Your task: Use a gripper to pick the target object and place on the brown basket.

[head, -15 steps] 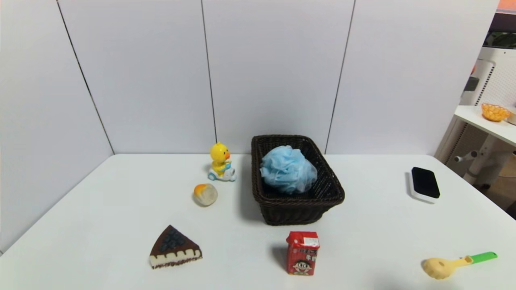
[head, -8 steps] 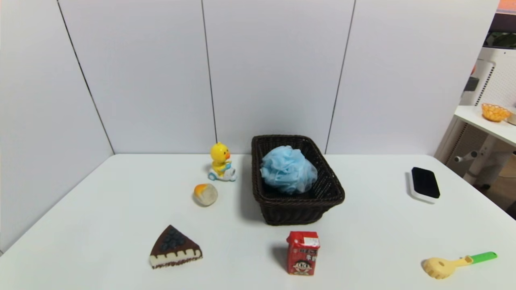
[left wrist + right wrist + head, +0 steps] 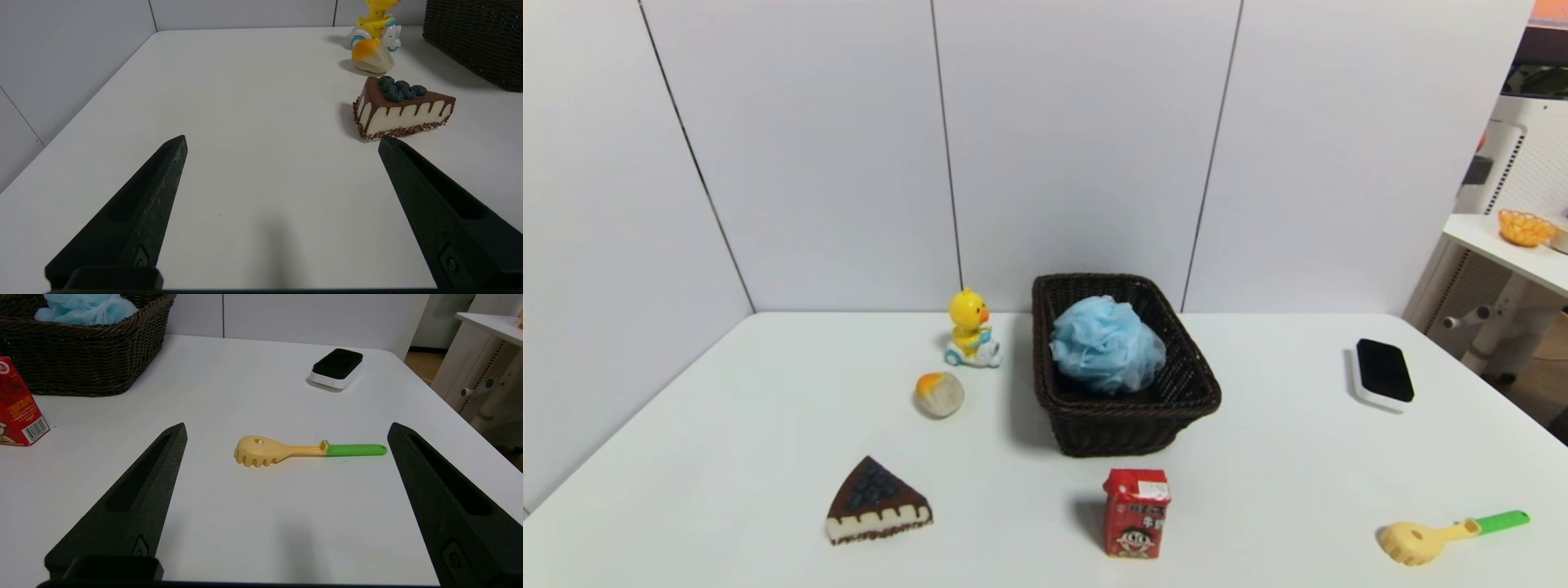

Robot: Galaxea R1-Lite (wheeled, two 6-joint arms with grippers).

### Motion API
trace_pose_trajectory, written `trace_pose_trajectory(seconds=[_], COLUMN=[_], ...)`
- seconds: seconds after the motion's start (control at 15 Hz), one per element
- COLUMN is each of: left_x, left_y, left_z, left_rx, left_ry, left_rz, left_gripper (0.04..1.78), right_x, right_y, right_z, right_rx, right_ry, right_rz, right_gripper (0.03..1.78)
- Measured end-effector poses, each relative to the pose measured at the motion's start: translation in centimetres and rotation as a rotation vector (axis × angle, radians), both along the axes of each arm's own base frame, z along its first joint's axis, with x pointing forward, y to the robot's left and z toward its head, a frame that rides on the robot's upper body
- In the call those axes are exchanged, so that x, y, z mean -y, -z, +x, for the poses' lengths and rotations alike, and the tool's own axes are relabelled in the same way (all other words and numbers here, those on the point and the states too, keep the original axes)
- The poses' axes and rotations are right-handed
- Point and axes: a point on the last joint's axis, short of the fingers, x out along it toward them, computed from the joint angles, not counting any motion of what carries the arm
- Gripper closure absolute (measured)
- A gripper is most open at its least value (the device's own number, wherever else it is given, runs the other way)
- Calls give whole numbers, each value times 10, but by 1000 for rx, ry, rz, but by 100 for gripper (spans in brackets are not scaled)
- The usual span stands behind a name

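The light blue mesh bath pouf [image 3: 1106, 343] lies inside the dark brown woven basket [image 3: 1127, 425] at the middle back of the white table; both also show in the right wrist view, the pouf [image 3: 83, 308] in the basket [image 3: 86, 359]. Neither arm shows in the head view. My left gripper [image 3: 282, 141] is open and empty, low over the near left of the table. My right gripper [image 3: 286, 428] is open and empty, low over the near right, short of a pasta spoon.
A yellow duck toy [image 3: 970, 329], a bun [image 3: 939, 394] and a cake slice [image 3: 876, 502] lie left of the basket. A red milk carton [image 3: 1135, 513] stands in front of it. A black-and-white eraser [image 3: 1382, 374] and a yellow-green pasta spoon [image 3: 1450, 535] lie right.
A faint shadow at the near right edge of the table has gone. The pouf, basket and other objects have not moved.
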Motion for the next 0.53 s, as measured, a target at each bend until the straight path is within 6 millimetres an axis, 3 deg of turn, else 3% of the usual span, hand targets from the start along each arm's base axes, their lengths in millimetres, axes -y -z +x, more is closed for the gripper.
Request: trace_pose_trajectory(seconds=[0.53], left_x=[0], left_y=[0], left_z=[0], left_rx=[0], left_ry=[0], left_rz=[0], left_gripper=[13], right_x=[0], right_y=[1], right_z=[0], right_rx=[-1], right_ry=[2], right_rz=[9], right_gripper=[12])
